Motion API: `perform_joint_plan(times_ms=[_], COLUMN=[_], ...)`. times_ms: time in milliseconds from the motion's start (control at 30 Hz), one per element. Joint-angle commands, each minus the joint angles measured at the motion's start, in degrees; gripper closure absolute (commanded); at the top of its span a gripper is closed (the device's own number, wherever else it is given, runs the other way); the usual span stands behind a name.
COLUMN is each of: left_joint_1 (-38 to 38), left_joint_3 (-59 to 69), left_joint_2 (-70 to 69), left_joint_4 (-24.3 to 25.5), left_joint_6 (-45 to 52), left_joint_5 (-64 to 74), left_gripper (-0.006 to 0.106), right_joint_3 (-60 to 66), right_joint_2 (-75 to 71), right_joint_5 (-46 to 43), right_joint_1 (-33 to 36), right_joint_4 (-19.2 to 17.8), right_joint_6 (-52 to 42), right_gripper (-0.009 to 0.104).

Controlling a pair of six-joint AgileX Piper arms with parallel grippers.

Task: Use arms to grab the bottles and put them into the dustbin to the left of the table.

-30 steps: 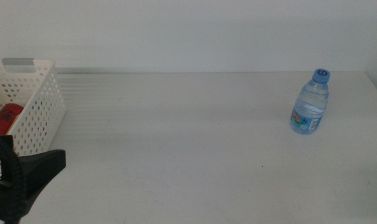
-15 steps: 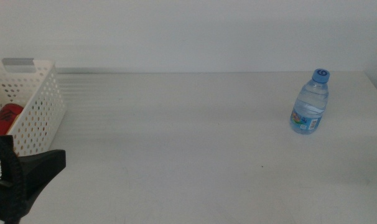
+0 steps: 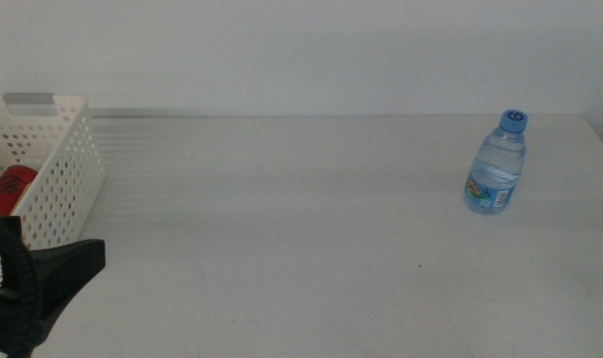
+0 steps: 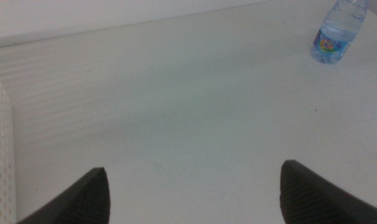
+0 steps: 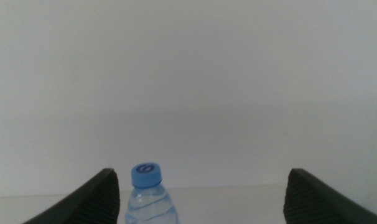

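Right gripper [image 5: 201, 199] sat with its jaws spread wide and nothing between them, aimed at the water bottle [image 5: 150, 196], which stood upright ahead of it with only the blue cap and shoulders showing in the right wrist view; in the middle view just a dark sliver of this arm showed at the right edge, near the bottle but apart from it. Left gripper [image 4: 191, 193] was also spread and empty, held high above the near corner of the table [image 3: 282, 199], just beside the basket [image 3: 58, 169] and well apart from the bottle. The bottle stood at the far right of the table, far from the basket, which sat at the table's left end. Inside the basket a red can [image 3: 8, 189] lay against the near wall, so I judged at least one item already binned. No yellow juice bottle was visible anywhere; it could be lower in the basket, hidden by the wall, but I could not tell. Remaining work, by my reading: the water bottle, untouched, had yet to be grabbed and carried the whole way across to the basket. Writing: the bottle's cap carried a small round mark, and its label showed blue with bits of yellow and red, all too small to read. No lettering on the can was legible.
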Motion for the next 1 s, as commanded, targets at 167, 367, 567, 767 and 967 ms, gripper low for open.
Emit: perform_joint_plan(times_ms=[167, 367, 567, 767, 967], left_joint_1=[-0.3, -0.3, -0.3, -0.3, -0.3], left_joint_3=[-1.5, -1.5, -1.5, -1.5, -1.5], left_joint_2=[0.2, 0.2, 0.2, 0.2, 0.2], left_joint_4=[-0.6, -0.6, -0.6, -0.6, -0.6], left_joint_6=[-0.5, -0.5, -0.5, -0.5, -0.5], left_joint_5=[-4.2, -4.2, -4.2, -4.2, -4.2], left_gripper=[0.01, 0.01, 0.01, 0.01, 0.01], right_joint_3=[-6.1, -15.3, -25.6, -34.9, -42.6], right_joint_2=[14.2, 26.1, 36.3, 44.5, 50.7], right_joint_5=[-8.5, -8.2, -8.0, -2.2, 3.4], right_joint_1=[-0.2, -0.2, -0.2, -0.2, -0.2], right_joint_4=[-8.9, -14.4, -15.4, -15.5, -12.8], right_joint_6=[3.1, 3.1, 3.1, 1.4, 1.0], right_gripper=[0.025, 0.025, 0.025, 0.025, 0.025])
